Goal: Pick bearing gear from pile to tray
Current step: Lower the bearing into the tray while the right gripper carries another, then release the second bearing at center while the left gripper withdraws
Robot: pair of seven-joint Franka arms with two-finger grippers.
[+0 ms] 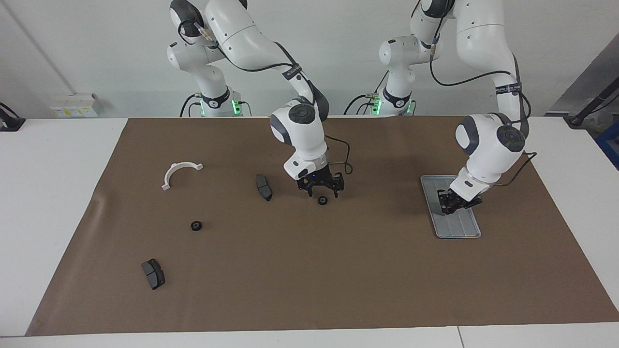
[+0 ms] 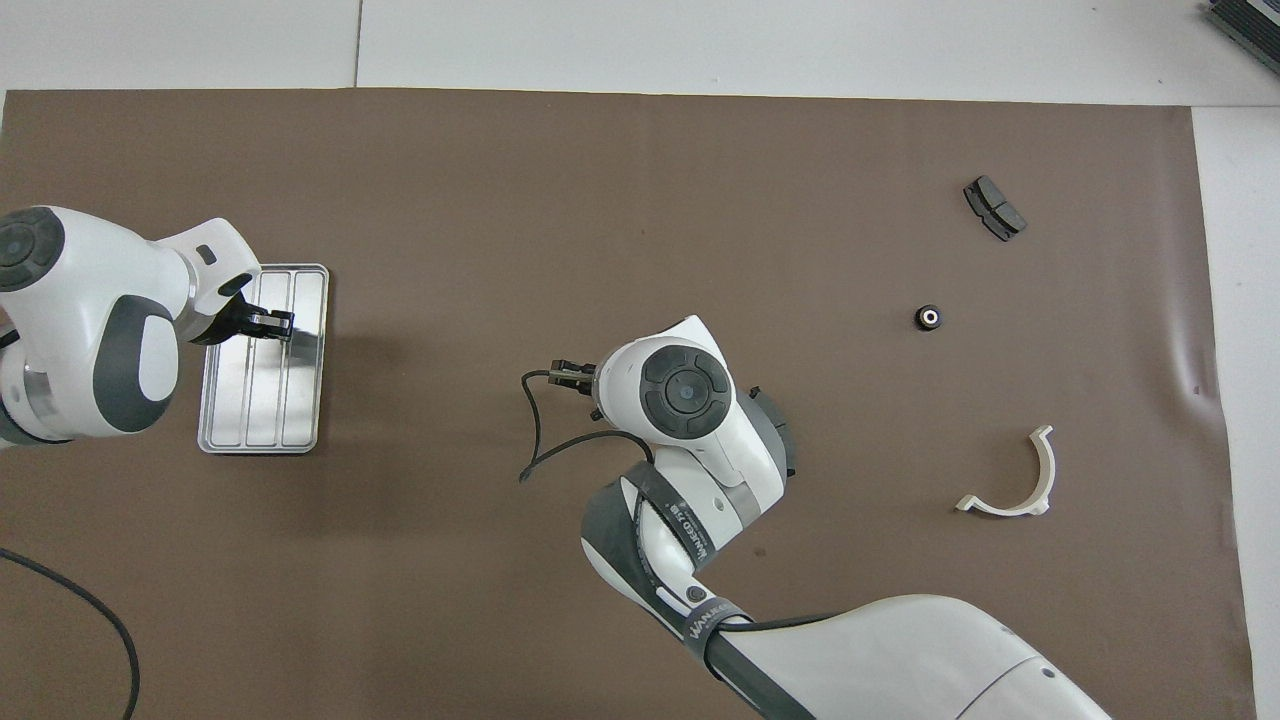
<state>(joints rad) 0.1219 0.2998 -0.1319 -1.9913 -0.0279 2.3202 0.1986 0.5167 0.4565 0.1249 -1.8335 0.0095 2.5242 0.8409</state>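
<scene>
R gripper [image 1: 322, 191] hangs w/ jaws wide just above a black ring [image 1: 322, 200] on the mat, beside a brake pad [image 1: 264, 187]. L gripper [image 1: 448, 205], jaws partly open, sits low over tray [image 1: 462, 229], well apart from that ring.

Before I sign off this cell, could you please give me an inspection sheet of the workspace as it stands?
Surface: brown mat on a white table, creased toward the right arm's end.
Job's things: tray at the left arm's end, no ring seen in it; central black ring on the mat; second black ring toward the right arm's end.
Clutter: near brake-pad piece beside the central black ring; far brake-pad piece farthest from the robots; white bracket.
Grippers: right gripper open, just over the central black ring; left gripper partly open, over the tray.
Cables: black cable loops at the right wrist.
Surroundings: wall box; blue bin and black gear at the edges.
</scene>
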